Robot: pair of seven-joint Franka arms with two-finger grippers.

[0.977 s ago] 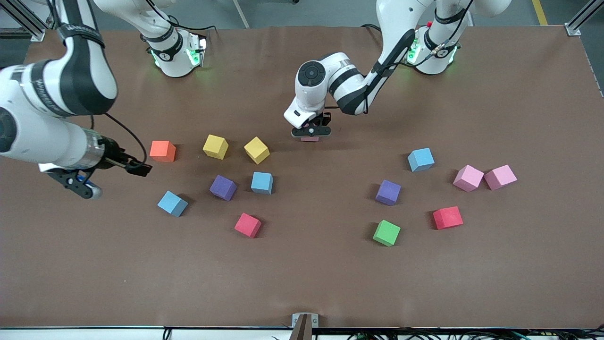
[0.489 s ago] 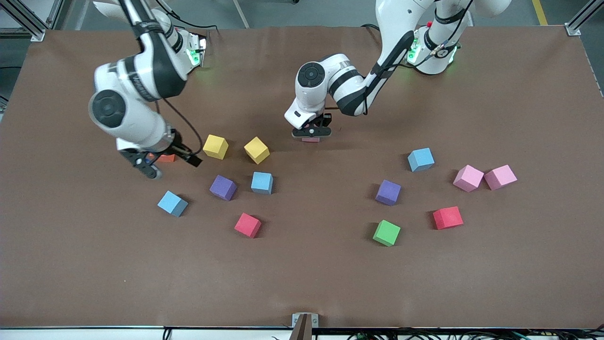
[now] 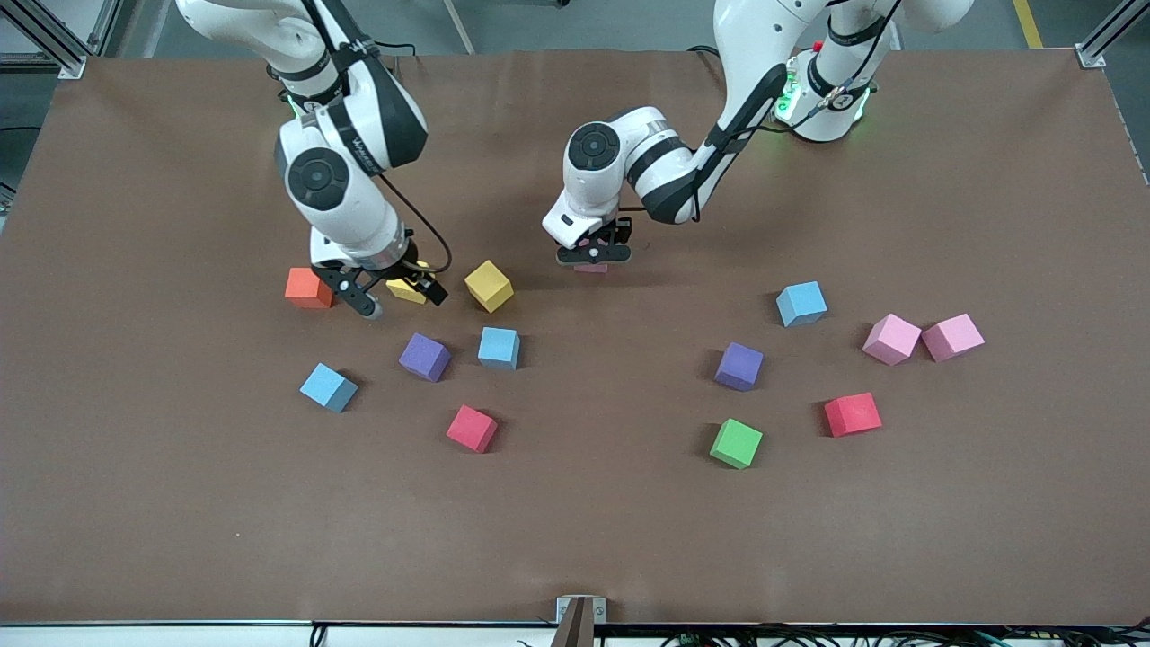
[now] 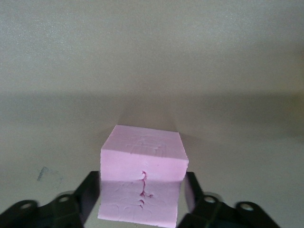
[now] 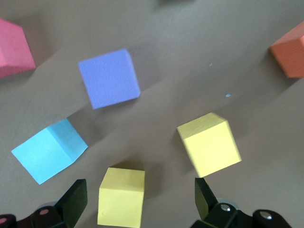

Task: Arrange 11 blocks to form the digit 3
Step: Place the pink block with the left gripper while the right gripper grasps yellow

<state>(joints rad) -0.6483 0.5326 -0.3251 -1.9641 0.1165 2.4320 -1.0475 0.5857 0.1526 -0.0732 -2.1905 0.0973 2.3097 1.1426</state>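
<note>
though fourteen matte foam cubes [image 3: 736, 443] dot the table [image 3: 575, 539] (three pink, three blue, two yellow, two purple, two red, one green, one orange), the left gripper [image 3: 591, 258] stands spread astride one pink cube [image 4: 142, 156] at twelve o'clock; the right gripper [image 3: 400, 297], spread, hovers over a yellow cube [image 5: 121, 194] at ten
</note>
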